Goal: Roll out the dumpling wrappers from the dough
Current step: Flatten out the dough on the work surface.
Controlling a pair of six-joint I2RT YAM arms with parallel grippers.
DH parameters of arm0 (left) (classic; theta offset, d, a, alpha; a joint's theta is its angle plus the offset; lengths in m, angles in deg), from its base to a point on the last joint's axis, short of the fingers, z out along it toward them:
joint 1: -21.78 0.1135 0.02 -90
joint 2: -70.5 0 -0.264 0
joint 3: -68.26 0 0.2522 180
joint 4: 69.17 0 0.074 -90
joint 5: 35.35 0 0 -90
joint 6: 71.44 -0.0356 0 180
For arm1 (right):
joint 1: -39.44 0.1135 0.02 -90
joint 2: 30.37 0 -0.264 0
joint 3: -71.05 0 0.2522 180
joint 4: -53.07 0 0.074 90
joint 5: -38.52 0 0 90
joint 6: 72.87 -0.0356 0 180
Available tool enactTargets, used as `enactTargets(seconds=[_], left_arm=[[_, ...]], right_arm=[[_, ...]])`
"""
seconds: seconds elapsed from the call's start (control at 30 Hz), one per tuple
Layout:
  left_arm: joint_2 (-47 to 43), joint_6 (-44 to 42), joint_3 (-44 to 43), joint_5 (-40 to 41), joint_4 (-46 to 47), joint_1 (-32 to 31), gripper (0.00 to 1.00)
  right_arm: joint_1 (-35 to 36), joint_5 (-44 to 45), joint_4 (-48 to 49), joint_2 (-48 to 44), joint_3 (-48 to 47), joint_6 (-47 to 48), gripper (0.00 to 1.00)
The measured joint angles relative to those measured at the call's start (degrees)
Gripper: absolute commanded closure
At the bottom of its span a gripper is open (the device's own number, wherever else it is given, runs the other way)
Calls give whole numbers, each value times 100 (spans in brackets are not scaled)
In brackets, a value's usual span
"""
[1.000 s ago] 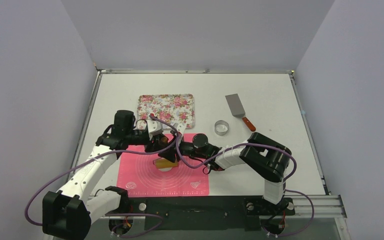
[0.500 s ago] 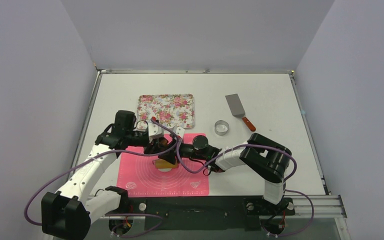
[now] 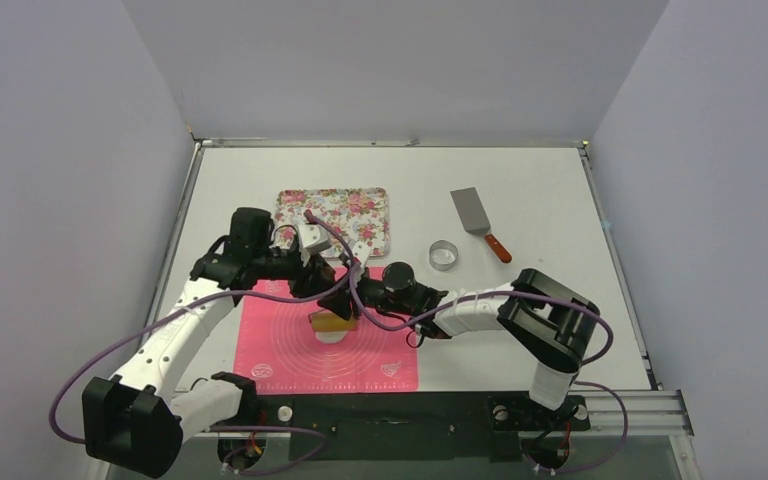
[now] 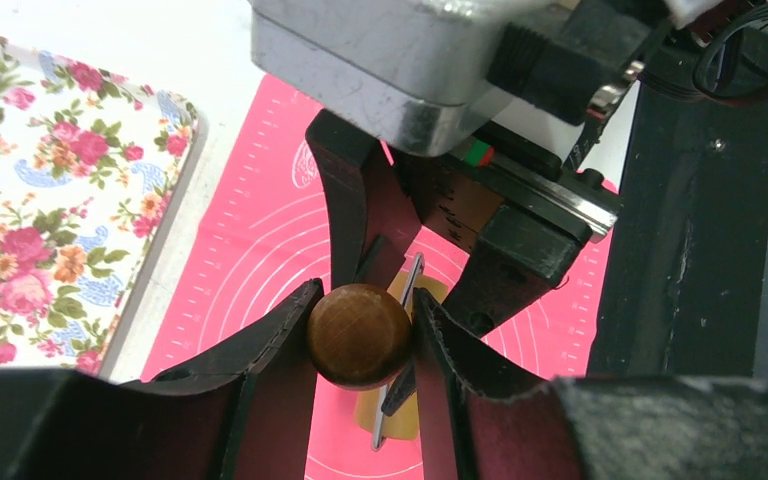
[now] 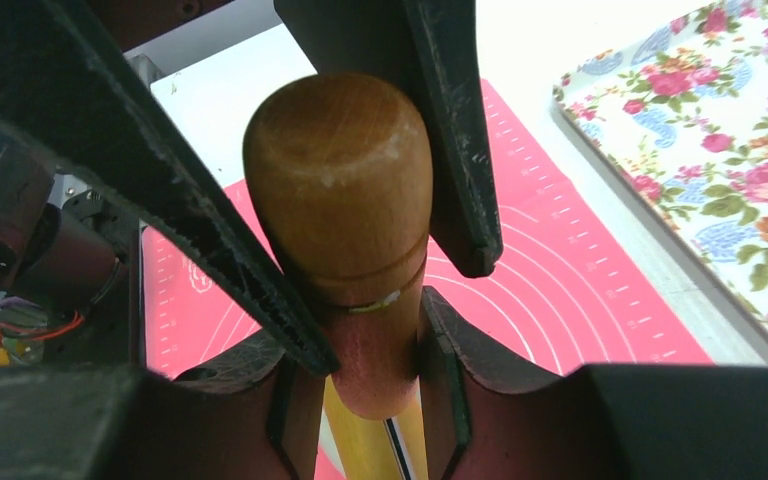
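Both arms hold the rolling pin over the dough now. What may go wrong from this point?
The left gripper and right gripper clamp the short rolling pin very close together, so they may collide. The dough lies partly hidden under the pin; it might stick and lift off the pink mat.

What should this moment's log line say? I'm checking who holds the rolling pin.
left gripper: shut on rolling pin handle | right gripper: shut on same handle | pin over white dough on pink mat
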State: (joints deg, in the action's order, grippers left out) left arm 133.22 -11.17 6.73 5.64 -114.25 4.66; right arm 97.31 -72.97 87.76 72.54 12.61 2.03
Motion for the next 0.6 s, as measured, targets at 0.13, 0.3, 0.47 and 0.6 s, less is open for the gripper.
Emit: enactTargets(seconds=[0.13,0.3,0.47,0.6], left_arm=[[-2,186,-306,-55,-24,-22,100],[2,269,-365,-48,31,-33,100],[0,127,-68,-37,219,-33,100],[9,-81,271,61,369,-26,100]], right_arm=[[-4,227,-319,-385,-24,81,100],[-7,341,-588,-494,-111,201,100],[-2,345,-629,-339,-109,269,100],[39,299,-448,-2,-109,264,100]])
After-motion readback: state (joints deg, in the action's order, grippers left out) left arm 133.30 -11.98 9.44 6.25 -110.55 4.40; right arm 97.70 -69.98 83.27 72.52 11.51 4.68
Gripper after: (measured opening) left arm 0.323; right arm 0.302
